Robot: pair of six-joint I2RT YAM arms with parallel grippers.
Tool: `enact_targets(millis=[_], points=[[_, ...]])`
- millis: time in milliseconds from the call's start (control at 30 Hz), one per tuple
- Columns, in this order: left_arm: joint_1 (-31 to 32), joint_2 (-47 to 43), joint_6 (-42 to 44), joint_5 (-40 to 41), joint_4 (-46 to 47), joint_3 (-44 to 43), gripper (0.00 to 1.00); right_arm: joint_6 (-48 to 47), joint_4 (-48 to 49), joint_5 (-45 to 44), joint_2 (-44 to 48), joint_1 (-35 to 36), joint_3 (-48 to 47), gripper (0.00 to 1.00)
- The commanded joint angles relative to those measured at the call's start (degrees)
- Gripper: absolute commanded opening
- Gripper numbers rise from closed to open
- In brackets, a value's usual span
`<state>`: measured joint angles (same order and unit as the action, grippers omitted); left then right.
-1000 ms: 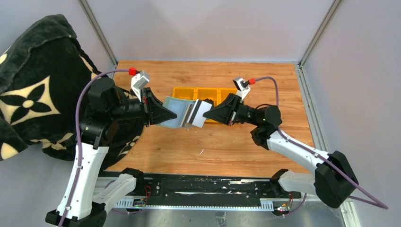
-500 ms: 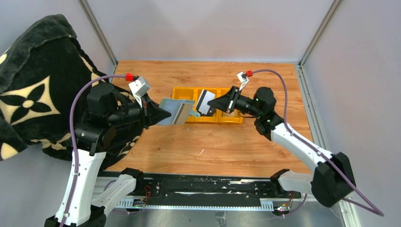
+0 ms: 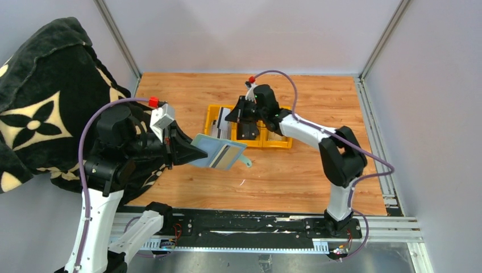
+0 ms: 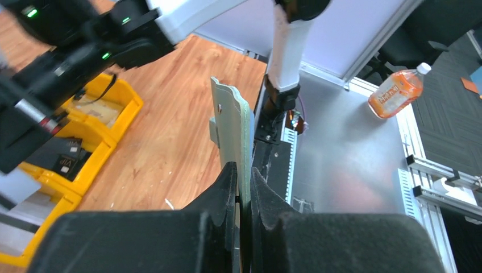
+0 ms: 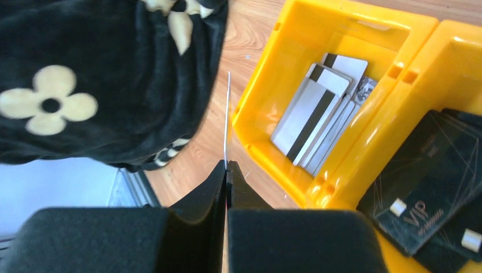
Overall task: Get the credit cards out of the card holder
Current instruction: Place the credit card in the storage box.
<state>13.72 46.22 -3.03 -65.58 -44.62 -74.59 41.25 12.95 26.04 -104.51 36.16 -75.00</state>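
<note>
My left gripper [image 3: 196, 152] is shut on the sage green card holder [image 3: 213, 149] and holds it above the table, in front of the tray. A tan-gold card [image 3: 228, 156] with a dark stripe sticks out of it, and the closing tab [image 3: 246, 162] hangs at its right. In the left wrist view the holder [image 4: 233, 131] stands edge-on between the closed jaws of that gripper [image 4: 243, 170]. My right gripper [image 3: 235, 116] hovers over the tray's left compartment. In the right wrist view it [image 5: 226, 166] is shut on a thin pale card [image 5: 228, 114] seen edge-on.
The yellow three-compartment tray [image 3: 278, 144] sits mid-table. Its left compartment holds several silver striped cards [image 5: 315, 116], and the middle one holds dark cards [image 5: 420, 193]. A black flowered blanket [image 3: 40, 108] covers the left side. An orange bottle [image 4: 397, 90] lies off the table.
My right gripper pulled the pale card out of the holder and carried it back and left to above the tray's left compartment. My left gripper kept the holder and moved slightly nearer.
</note>
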Motion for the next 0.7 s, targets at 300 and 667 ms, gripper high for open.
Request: enact_targets(millis=[300,667], points=[[0.0,-3.46,-8.0,-5.72,9.99,0.58,0.0,-4.57,-11.18,-12.13,-16.08,6.19,-18.37,0.0],[0.0,-3.92,-7.8,-4.93,9.96,0.98,0.0,-4.54,-12.73,-14.8,-18.95,7.58,-19.92,0.0]])
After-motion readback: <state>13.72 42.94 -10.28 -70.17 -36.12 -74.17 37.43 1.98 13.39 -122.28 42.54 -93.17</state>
